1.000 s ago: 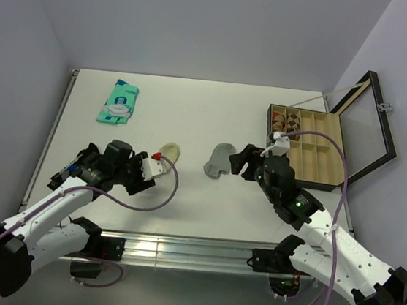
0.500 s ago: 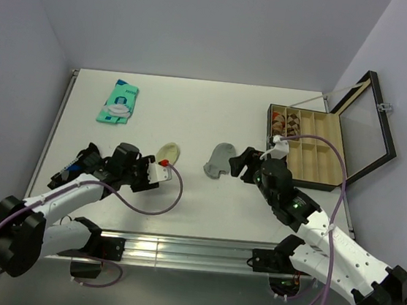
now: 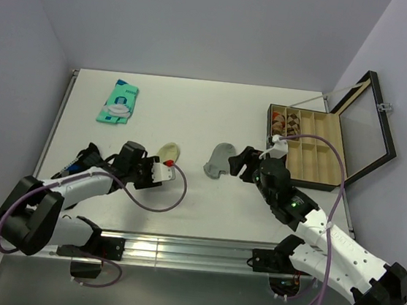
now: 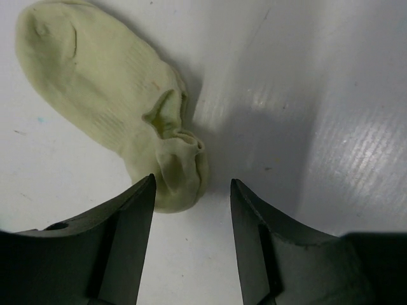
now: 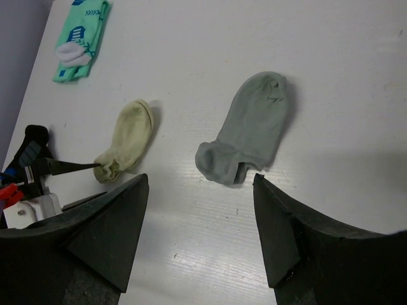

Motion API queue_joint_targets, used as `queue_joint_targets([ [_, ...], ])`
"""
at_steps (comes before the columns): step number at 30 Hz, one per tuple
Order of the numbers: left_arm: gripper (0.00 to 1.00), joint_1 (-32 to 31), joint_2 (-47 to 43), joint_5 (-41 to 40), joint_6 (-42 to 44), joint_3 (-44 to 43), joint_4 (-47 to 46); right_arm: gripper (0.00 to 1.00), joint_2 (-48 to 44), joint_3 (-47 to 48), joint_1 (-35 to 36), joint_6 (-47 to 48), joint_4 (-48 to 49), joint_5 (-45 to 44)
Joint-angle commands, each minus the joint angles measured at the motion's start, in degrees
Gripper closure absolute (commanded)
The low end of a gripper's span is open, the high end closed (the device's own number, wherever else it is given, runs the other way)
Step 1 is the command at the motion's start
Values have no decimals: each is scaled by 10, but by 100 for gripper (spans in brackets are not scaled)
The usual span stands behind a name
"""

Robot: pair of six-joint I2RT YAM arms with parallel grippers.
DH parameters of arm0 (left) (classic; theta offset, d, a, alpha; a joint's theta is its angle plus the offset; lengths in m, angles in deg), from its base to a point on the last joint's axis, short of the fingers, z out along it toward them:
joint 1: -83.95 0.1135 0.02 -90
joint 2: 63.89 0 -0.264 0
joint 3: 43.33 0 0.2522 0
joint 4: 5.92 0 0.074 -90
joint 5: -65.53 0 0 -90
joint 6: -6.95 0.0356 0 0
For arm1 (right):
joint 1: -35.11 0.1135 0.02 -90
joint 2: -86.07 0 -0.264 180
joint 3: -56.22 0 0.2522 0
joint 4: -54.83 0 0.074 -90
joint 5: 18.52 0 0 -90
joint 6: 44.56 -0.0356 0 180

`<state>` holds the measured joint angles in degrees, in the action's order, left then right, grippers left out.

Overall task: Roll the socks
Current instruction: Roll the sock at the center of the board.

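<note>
Right now the left gripper [image 4: 192, 184] has its two dark fingers [image 4: 124, 235] spread apart. The bunched cuff of the small pale beige-tan fabric ankle sock [image 4: 105, 89] lies in the gap at their tips, closer to the finger on the picture's left. Whether cloth and finger actually touch cannot be told. The rest of that sock stretches away ahead of the fingers, flat on the white table [image 4: 331, 95], with its toe farthest out. Nothing is pinched.

The right gripper [image 5: 200, 178] also has its broad black fingers [image 5: 108, 235] set wide, with nothing between them. The small grey fabric ankle sock [image 5: 251, 130] lies flat just ahead of them, apart from both tips. Its crumpled cuff end is nearest the fingers and its rounded toe points away. It sits a little toward the finger on the picture's right.

Seen from the right wrist, the pale sock lies ahead and beyond the other finger. One thin fingertip of the left gripper reaches its cuff there. Far ahead on that same side lies a folded teal sock with a white part and blue marks [image 5: 79, 38], well apart from the pale and grey socks.

From above, an open wooden compartment box [image 3: 312, 165] stands beside the right gripper, on the side away from the socks, with its glazed lid raised.
</note>
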<state>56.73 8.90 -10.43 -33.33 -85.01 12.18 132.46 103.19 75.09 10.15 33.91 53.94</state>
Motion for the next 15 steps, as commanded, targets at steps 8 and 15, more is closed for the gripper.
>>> queue_joint_targets([
  [8, 53, -2, 57, -2, -1, -48, -27, 26, 13, -9, 3, 11, 32, -21],
  [15, 81, -2, 107, 28, -2, -102, 55, 26, 14, -13, 3, 22, 34, -19],
])
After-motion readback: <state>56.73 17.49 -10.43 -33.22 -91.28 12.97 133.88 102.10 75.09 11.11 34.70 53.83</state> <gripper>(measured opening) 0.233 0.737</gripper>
